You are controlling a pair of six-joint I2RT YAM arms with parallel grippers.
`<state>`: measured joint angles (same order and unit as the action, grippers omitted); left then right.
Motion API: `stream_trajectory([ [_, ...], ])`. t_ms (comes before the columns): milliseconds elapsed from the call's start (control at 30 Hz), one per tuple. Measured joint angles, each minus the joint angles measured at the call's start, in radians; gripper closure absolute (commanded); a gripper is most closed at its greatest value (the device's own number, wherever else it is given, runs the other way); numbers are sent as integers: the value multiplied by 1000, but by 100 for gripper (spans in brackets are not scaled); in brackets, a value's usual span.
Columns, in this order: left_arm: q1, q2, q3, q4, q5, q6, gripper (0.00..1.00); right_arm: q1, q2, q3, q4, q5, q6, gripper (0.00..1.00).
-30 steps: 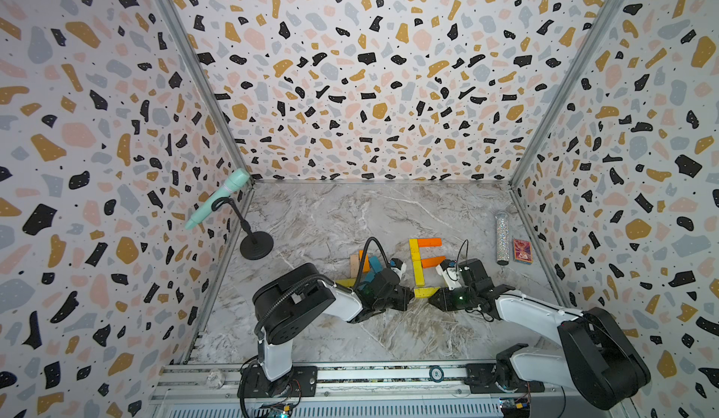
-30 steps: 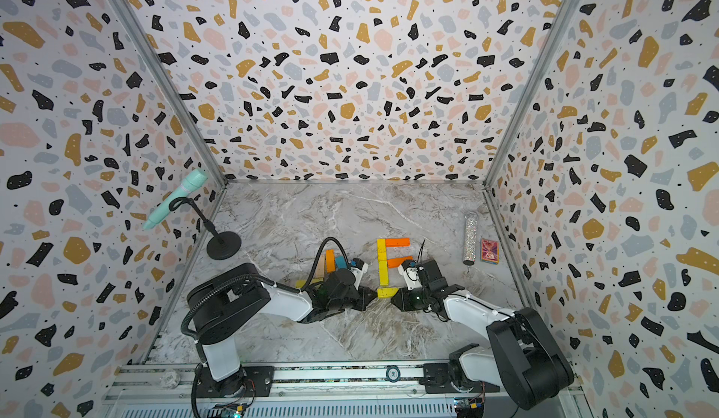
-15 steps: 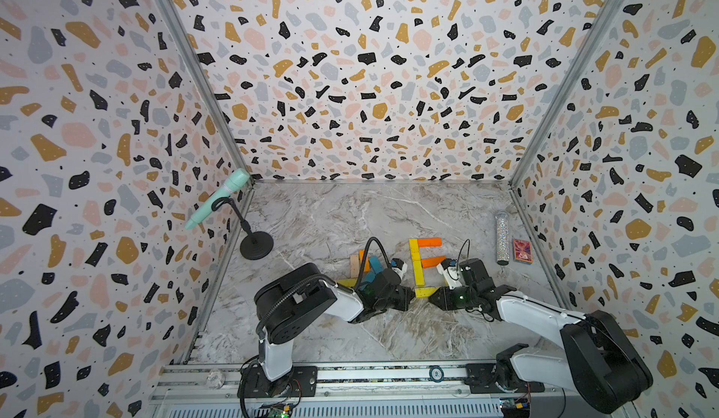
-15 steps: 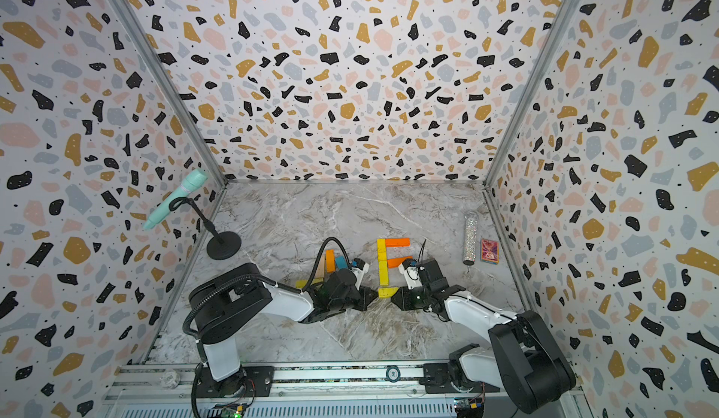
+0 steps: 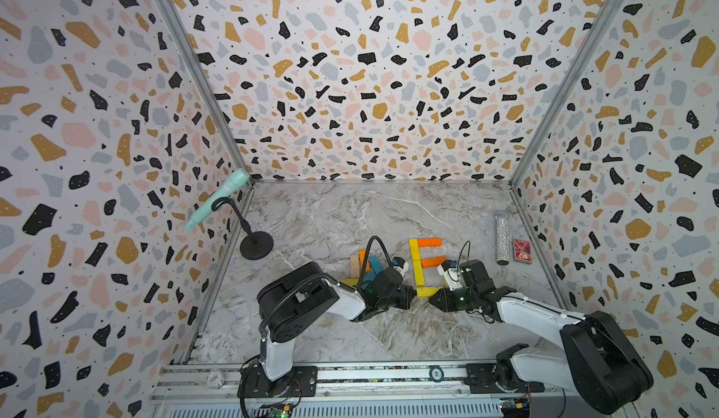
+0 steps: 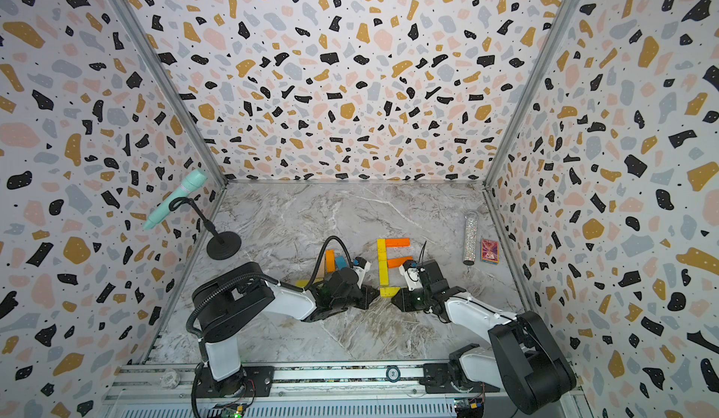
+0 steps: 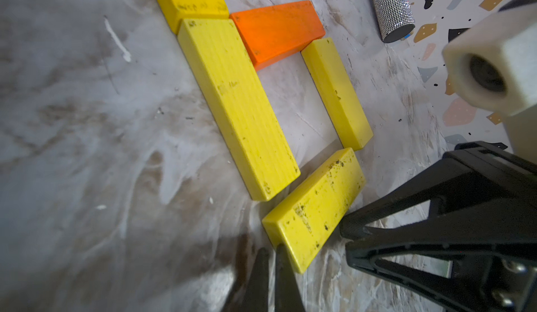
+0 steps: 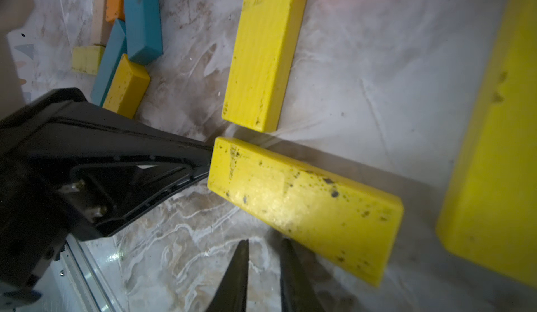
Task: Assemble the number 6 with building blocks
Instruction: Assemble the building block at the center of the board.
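A: Entry, number 6?
B: Yellow and orange flat wooden planks laid on grey marble bench; the loop's speckled yellow bottom plank lies askew.
A: Pincers?
B: Left pincer: together, touching that plank's end. Right pincer: narrowly apart, empty, just beside its long side. Spare building blocks: near, past that end.
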<state>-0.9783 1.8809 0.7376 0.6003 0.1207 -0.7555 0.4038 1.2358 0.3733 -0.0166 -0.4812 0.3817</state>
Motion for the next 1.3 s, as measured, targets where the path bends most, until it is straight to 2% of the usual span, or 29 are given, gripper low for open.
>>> stream_trajectory([
  [367, 0, -79, -36, -53, -53, -1, 100, -1, 19, 0, 19, 6, 0, 79],
  [1300, 0, -82, -50, -61, -54, 0, 100, -10, 37, 0, 52, 14, 7, 79],
])
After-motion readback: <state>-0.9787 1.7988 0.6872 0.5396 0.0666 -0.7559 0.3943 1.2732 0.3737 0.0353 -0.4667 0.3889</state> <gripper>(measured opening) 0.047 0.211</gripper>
